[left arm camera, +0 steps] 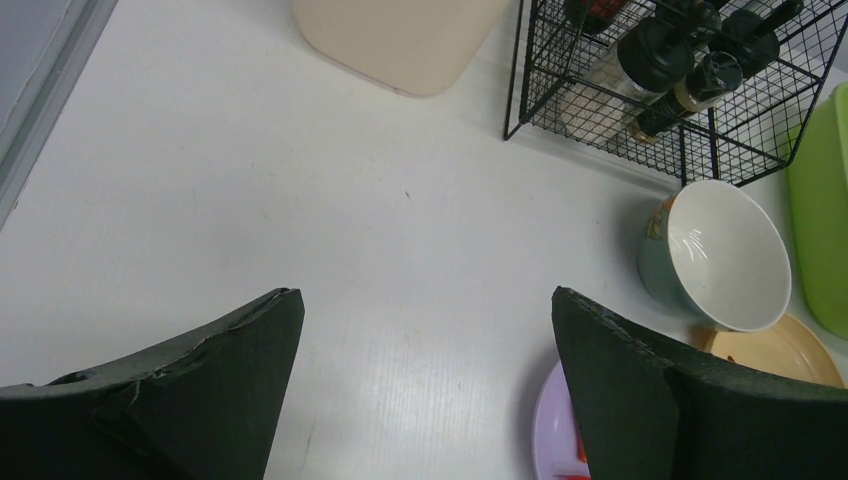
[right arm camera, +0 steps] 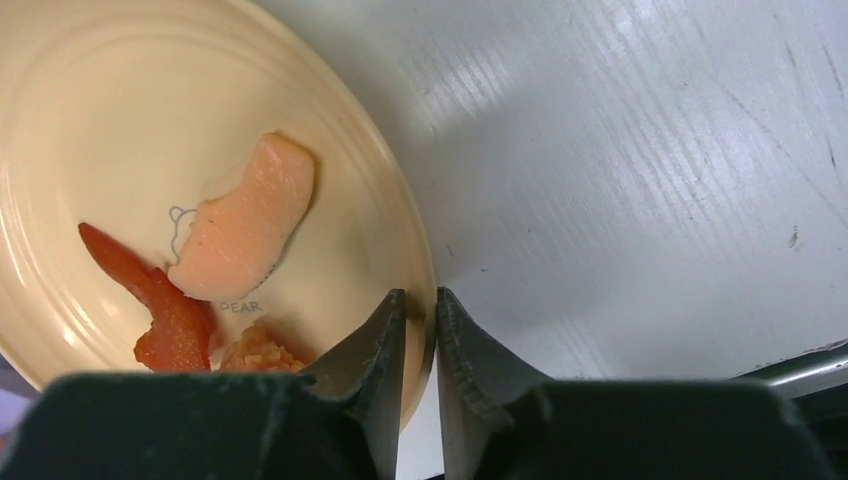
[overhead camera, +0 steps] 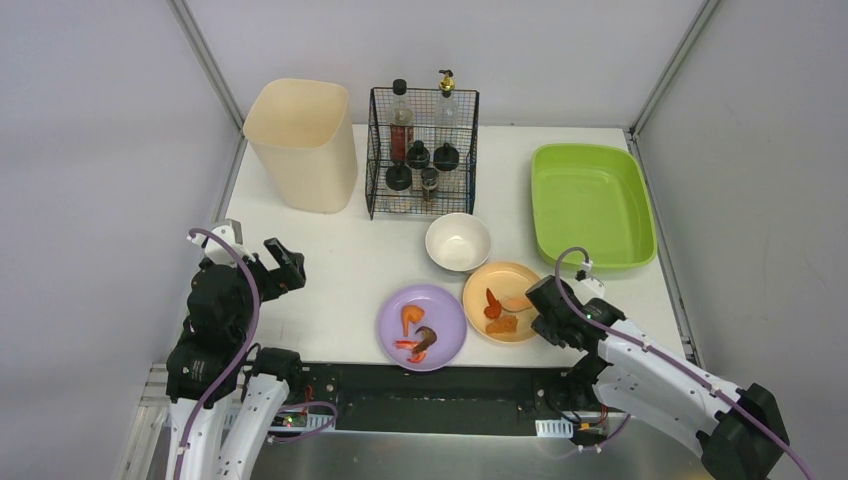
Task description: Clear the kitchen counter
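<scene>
Lime-green tub, purple plate, orange plate, white kitchen counter

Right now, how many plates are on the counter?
2. The purple plate sits at the near edge, centre; the orange plate is just right of it, its rim between the right hand's fingers. None seems hidden.

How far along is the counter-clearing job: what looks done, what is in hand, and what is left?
Nothing looks done: the green tub is empty, and food scraps lie on both plates. In hand: the right gripper pinches the orange plate by its rim. Left: that plate, the purple plate and the white bowl all sit on the kitchen counter; the left gripper hangs open, holding nothing.
</scene>
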Robot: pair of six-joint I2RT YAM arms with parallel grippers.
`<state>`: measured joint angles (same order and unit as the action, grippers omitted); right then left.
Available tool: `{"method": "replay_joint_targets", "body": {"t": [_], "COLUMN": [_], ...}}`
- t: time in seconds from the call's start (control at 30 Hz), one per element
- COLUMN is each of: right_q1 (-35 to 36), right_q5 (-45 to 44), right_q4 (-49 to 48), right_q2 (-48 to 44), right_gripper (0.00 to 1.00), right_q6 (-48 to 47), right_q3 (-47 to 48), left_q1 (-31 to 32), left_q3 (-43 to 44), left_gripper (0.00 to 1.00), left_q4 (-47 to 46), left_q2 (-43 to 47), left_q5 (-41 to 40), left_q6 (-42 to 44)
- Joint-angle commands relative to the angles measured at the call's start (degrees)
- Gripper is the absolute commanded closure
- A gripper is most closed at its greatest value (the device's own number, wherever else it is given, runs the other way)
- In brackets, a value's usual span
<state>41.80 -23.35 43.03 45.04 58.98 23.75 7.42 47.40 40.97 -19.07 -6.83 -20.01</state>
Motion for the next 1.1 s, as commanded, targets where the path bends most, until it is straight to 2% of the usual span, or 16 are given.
{"method": "replay_joint_targets", "body": {"t": [0.0,0.13,0.33,0.53,0.8,1.07], "right_q1": [-0.10,-0.11,-0.08,-0.09,-0.03,-0.06], "right_q5": [-0.24,-0.25,0.23,0.06,-0.34,3.96], "right_q4": [-1.69,-1.73,-1.30,3.42,8.85,12.31], "right_q2": [-0.51,-1.17,-5.02,-11.25,-15.60,-17.57], "right_gripper": [0.84,1.00,1.00,1.00,1.00,1.00], "right_q6": [0.99,1.04,1.16,1.20,-0.72,-4.69], "right_q3": [0.01,-0.26,-0.98,0.32,5.16,11.00], "left_q1": [-0.13,-0.10,-0.10,-0.13,-0.13,-0.09], "left_q3": [0.15,0.15,0.16,0.32,0.24,0.82], "left_gripper": [0.00,0.00,0.00,0.00,0.00,0.00], "left_q4": [-1.75,-1.69,-1.71,-1.74,-1.70,-1.77], "left_q2": [-0.75,-0.90,-1.53,-1.82,-1.52,-2.71], "left_q5": [0.50,0.57,0.81,0.87,0.54,1.71], "left_q6": [0.41,0.41,0.32,0.32,0.32,-0.49]}}
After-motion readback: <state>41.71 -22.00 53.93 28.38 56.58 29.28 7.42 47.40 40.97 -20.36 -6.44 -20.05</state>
